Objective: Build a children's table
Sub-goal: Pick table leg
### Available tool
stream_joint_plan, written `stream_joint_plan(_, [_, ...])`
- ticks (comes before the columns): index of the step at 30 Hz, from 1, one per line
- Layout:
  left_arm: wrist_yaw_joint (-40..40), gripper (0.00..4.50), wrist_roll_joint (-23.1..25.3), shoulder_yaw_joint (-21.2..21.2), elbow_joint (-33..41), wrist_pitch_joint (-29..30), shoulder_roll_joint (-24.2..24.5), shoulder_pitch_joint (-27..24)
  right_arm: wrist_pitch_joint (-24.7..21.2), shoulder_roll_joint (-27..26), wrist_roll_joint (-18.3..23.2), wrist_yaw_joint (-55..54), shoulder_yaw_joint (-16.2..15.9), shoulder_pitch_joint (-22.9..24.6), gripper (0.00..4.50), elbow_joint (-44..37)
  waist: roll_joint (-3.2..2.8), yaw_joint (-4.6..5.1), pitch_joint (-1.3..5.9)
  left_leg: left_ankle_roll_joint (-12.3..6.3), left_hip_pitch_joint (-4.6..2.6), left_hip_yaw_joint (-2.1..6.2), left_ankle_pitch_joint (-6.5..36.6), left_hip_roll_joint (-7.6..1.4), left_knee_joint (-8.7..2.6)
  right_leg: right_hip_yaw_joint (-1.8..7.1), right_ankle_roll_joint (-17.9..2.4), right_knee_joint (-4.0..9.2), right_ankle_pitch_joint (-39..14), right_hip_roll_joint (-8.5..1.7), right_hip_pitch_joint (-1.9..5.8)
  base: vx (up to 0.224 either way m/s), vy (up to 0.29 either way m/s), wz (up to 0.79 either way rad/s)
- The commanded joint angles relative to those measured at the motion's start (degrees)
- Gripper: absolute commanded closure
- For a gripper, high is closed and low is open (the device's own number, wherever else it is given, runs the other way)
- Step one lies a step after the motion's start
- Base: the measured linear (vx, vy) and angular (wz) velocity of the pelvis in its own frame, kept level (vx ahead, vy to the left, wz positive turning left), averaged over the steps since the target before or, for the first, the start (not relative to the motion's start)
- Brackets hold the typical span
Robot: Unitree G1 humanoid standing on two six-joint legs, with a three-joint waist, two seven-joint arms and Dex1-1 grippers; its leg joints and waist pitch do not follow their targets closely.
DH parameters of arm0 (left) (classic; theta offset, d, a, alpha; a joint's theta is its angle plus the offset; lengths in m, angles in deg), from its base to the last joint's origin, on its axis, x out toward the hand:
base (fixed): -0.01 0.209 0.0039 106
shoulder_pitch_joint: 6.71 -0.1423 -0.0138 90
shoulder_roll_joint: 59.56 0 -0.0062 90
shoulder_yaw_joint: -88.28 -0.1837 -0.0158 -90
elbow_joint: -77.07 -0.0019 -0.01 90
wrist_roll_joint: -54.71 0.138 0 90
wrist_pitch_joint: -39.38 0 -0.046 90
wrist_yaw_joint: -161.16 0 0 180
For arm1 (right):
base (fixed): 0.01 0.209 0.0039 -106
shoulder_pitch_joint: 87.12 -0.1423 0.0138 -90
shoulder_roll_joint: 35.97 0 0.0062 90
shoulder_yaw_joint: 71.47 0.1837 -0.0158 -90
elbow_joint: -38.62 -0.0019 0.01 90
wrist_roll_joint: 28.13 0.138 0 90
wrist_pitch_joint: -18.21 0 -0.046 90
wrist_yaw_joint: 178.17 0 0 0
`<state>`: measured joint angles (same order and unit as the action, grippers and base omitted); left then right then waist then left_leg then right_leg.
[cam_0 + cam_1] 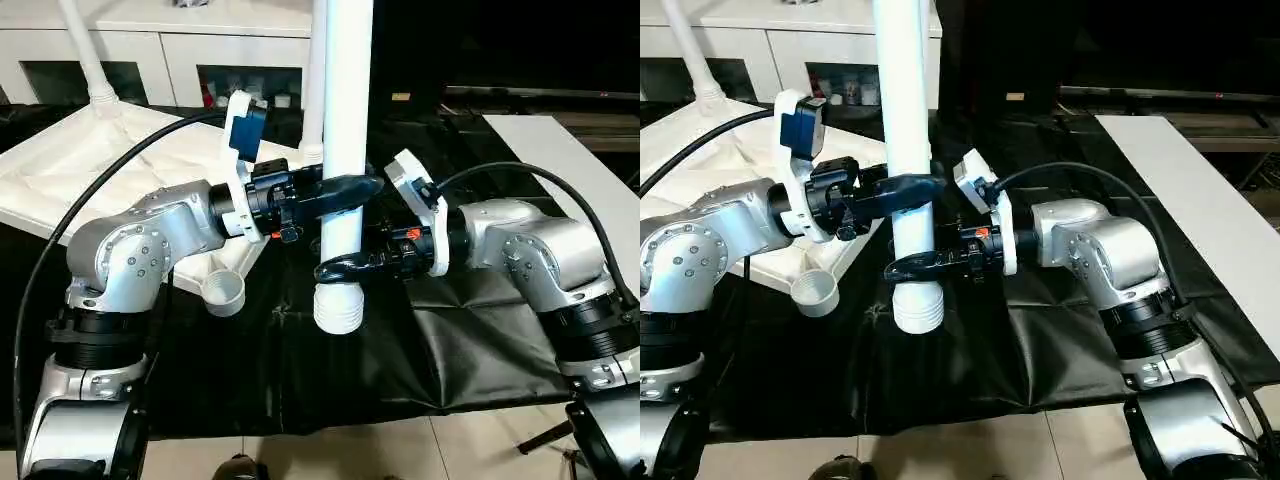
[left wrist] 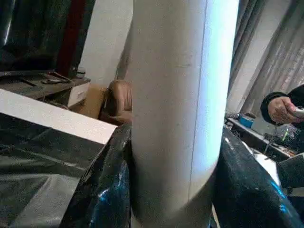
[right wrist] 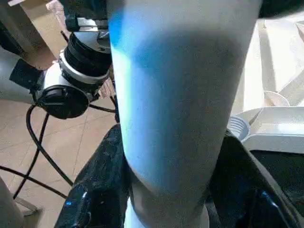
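Observation:
A long white tube leg (image 1: pixel 345 120) stands nearly upright in front of me, its threaded end (image 1: pixel 338 310) hanging just above the black sheet. My left gripper (image 1: pixel 345 190) is shut on the leg from the left, and my right gripper (image 1: pixel 342 267) is shut on it lower down from the right. Both wrist views show the leg (image 2: pixel 178 109) (image 3: pixel 183 104) clamped between black fingers (image 2: pixel 102 190) (image 3: pixel 95 190). The white table top (image 1: pixel 90 170) lies upside down at the left, with two legs (image 1: pixel 85 50) standing in its far corners and an empty round socket (image 1: pixel 225 292) at its near corner.
A black sheet (image 1: pixel 420 350) covers the work surface. A white cabinet with glass doors (image 1: pixel 180 60) stands behind. A long white board (image 1: pixel 580 180) runs along the right. A person's hand (image 2: pixel 282 107) appears far off in the left wrist view.

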<state>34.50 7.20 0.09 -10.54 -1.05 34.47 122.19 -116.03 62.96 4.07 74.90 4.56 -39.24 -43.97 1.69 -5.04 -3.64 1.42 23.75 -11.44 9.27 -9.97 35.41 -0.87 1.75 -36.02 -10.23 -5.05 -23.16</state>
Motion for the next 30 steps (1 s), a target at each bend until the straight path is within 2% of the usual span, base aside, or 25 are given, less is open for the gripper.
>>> stream_joint_plan(1, [-0.1, 2.64, 0.9, -1.0, 0.5, -0.8, -0.1, 1.0, 0.0, -0.3, 0.4, -0.4, 0.7, 0.5, 2.66, -0.2, -0.1, 0.09, 4.37, 3.75, -2.54, 1.28, 14.4, -2.52, -4.61, 1.18, -11.9, 3.96, -14.8, -2.33, 1.54, 0.0, 0.0, 0.0])
stream_joint_plan(3, [0.5, 1.94, -0.7, -0.8, 0.8, 1.1, 0.2, 0.9, 0.2, -0.6, 0.5, -0.9, 1.2, 0.7, 2.66, -0.2, -0.17, 0.08, 4.38, 3.85, -2.58, 1.29, 14.5, -2.53, -4.61, 1.2, -11.9, 3.95, -14.9, -2.34, 1.51, 0.0, 0.0, 0.0])
stream_joint_plan(5, [0.8, 1.94, -2.2, -0.3, 1.3, 3.0, 0.7, 0.6, 0.1, -0.7, 0.8, -1.5, 1.9, 0.9, 2.66, -0.5, -0.23, 0.11, 4.41, 3.99, -2.58, 1.28, 14.4, -2.5, -4.63, 1.16, -12.0, 3.81, -14.5, -2.29, 1.46, 0.0, 0.0, 0.0])
stream_joint_plan(7, [1.0, 1.66, -2.9, 0.1, 1.6, 3.6, 1.0, 0.3, -0.1, -0.7, 1.2, -1.9, 2.7, 1.2, 2.66, -1.0, -0.39, 0.06, 4.44, 3.92, -2.61, 1.3, 14.5, -2.44, -4.62, 1.12, -12.3, 3.77, -14.2, -2.25, 1.5, 0.0, 0.0, 0.0])
stream_joint_plan(9, [1.3, 1.53, -3.2, 0.4, 1.7, 3.8, 1.3, 0.0, -0.3, -0.4, 1.6, -2.4, 3.7, 1.6, 2.66, -1.5, -0.3, 0.03, 4.41, 3.96, -2.69, 1.28, 14.7, -2.47, -4.63, 1.12, -12.3, 3.88, -14.3, -2.23, 1.47, 0.0, 0.0, 0.0])
stream_joint_plan(10, [1.4, 1.47, -3.4, 0.5, 1.8, 3.9, 1.4, -0.1, -0.4, -0.2, 1.8, -2.6, 4.1, 1.9, 2.66, -1.8, -0.51, 0.03, 4.39, 4.16, -2.66, 1.3, 14.9, -2.46, -4.69, 1.13, -12.3, 3.88, -14.1, -2.2, 1.46, 0.0, 0.0, 0.0])
stream_joint_plan(12, [1.8, 1.29, -4.0, 0.9, 2.2, 4.4, 1.8, -0.5, -0.8, 0.7, 2.5, -3.3, 5.9, 2.8, 2.66, -2.7, -0.5, 0.01, 4.39, 4.31, -2.69, 1.29, 15.1, -2.48, -4.72, 1.14, -12.2, 3.85, -13.8, -2.18, 1.47, 0.0, 0.0, 0.0])
stream_joint_plan(14, [2.3, 1.09, -4.0, 1.4, 2.7, 4.1, 2.6, -1.3, -1.3, 2.3, 3.7, -4.0, 8.6, 4.5, 2.66, -4.4, -0.75, -0.21, 4.33, 4.4, -2.69, 1.33, 15.4, -2.44, -4.77, 1.15, -12.0, 3.88, -14.1, -2.17, 1.56, 0.0, 0.0, 0.0])
stream_joint_plan(16, [2.9, 1.01, -3.5, 1.4, 3.3, 3.5, 3.3, -1.9, -1.6, 3.3, 4.2, -4.2, 10.2, 5.5, 2.66, -5.0, -0.57, -0.26, 4.35, 4.48, -2.66, 1.33, 15.4, -2.42, -4.8, 1.15, -11.6, 4.0, -14.6, -2.2, 1.64, 0.0, 0.0, 0.0])
stream_joint_plan(17, [3.0, 0.86, -3.2, 1.5, 3.6, 3.2, 3.7, -2.4, -1.6, 3.6, 4.4, -4.6, 11.0, 6.2, 2.66, -5.3, -1.43, -0.28, 4.29, 4.84, -2.76, 1.44, 16.3, -2.35, -4.8, 1.12, -11.7, 3.99, -15.7, -2.26, 1.46, 0.0, 0.0, 0.0])
stream_joint_plan(19, [2.8, 0.82, -2.7, 2.1, 4.8, 2.2, 4.5, -3.8, -0.6, 4.6, 3.8, -6.1, 12.6, 8.0, 2.66, -5.3, -1.36, -0.1, 4.22, 5.15, -2.76, 1.46, 17.7, -2.38, -4.84, 1.12, -11.6, 4.29, -16.4, -2.25, 1.43, 0.0, 0.0, 0.0])
stream_joint_plan(20, [2.1, 0.8, -2.2, 2.3, 4.8, 1.8, 4.5, -4.0, -0.2, 4.6, 3.4, -6.7, 12.9, 8.3, 2.66, -5.4, -1.01, 0.01, 4.17, 5.15, -2.66, 1.5, 18.2, -2.33, -4.93, 1.08, -11.4, 4.36, -17.1, -2.24, 1.58, 0.0, 0.0, 0.0])
stream_joint_plan(21, [-0.1, 0.8, -0.8, 3.1, 4.9, 0.4, 4.5, -4.7, 0.9, 4.8, 2.6, -8.4, 13.8, 9.3, 2.66, -5.8, -2.3, -0.25, 4.17, 5.57, -2.83, 1.72, 18.8, -2.31, -4.89, 1.09, -11.4, 4.24, -17.5, -2.38, 1.49, 0.0, 0.0, 0.0])
stream_joint_plan(22, [-5.9, 0.8, 3.6, 4.0, 4.4, -2.4, 4.1, -5.8, 4.7, 4.5, -2.0, -13.7, 13.8, 10.3, 2.66, -6.1, -1.45, 0.19, 4.07, 5.6, -2.76, 1.61, 19.7, -2.32, -4.88, 1.08, -11.2, 4.57, -17.9, -2.24, 1.51, 0.0, 0.0, 0.0])
stream_joint_plan(23, [-10.0, 0.8, 6.8, 4.5, 4.1, -4.4, 3.9, -6.6, 7.4, 4.2, -5.3, -17.6, 13.8, 11.0, 2.66, -6.3, -1.79, 0.22, 4.01, 6.19, -2.74, 1.71, 19.6, -2.5, -4.97, 1.14, -10.3, 4.77, -18.3, -2.27, 1.36, 0.0, 0.0, 0.0])
stream_joint_plan(24, [-13.7, 0.8, 9.5, 5.4, 4.2, -6.8, 3.2, -7.7, 9.8, 3.7, -9.2, -22.2, 13.4, 11.7, 2.66, -6.4, -1.6, 0.31, 3.94, 6.37, -2.63, 1.75, 19.6, -2.47, -4.95, 1.15, -9.7, 4.82, -19.1, -2.35, 1.39, 0.0, 0.0, 0.0])
stream_joint_plan(25, [-21.7, 0.8, 16.0, 7.2, 5.0, -12.9, 1.4, -10.3, 13.8, 2.1, -16.2, -32.1, 13.1, 13.4, 2.66, -7.0, -1.74, 0.42, 3.97, 6.85, -2.61, 1.82, 19.4, -2.46, -4.86, 1.19, -8.7, 5.03, -21.0, -2.44, 1.41, 0.0, 0.0, 0.0])
stream_joint_plan(26, [-21.7, 0.8, 16.0, 7.2, 5.0, -12.9, 1.4, -10.3, 13.8, 2.1, -16.2, -32.1, 13.1, 13.4, 2.66, -7.0, -1.41, 0.82, 3.85, 7.21, -2.33, 1.84, 19.0, -2.15, -4.77, 1.04, -6.9, 5.42, -23.8, -2.35, 1.56, 0.0, 0.0, 0.0])
stream_joint_plan(27, [-28.9, 0.8, 20.9, 8.4, 6.9, -15.5, -0.3, -13.7, 16.3, -1.4, -20.3, -41.0, 14.0, 16.6, 2.66, -9.4, -1.51, 0.73, 4.08, 6.98, -2.52, 1.88, 19.1, -2.08, -4.81, 1.06, -6.3, 5.42, -25.1, -2.42, 1.61, 0.0, 0.0, 0.0])
stream_joint_plan(28, [-30.5, 0.8, 21.9, 8.6, 7.4, -15.6, -0.6, -14.6, 17.1, -2.2, -21.1, -42.9, 14.2, 17.4, 2.66, -10.2, -1.47, 1.04, 4.0, 6.86, -2.45, 1.84, 19.3, -2.23, -4.92, 1.14, -5.2, 5.72, -26.4, -2.28, 1.16, 0.0, 0.0, 0.0])
stream_joint_plan(30, [-38.5, 0.8, 29.3, 8.1, 9.9, -20.2, -3.0, -20.2, 18.5, -8.2, -22.1, -50.0, 16.2, 22.5, 2.66, -14.5, -1.5, 1.5, 4.1, 6.03, -2.47, 2.04, 20.6, -2.21, -4.97, 1.02, -4.1, 5.95, -27.3, -2.08, 0.94, 0.0, 0.0, 0.0])
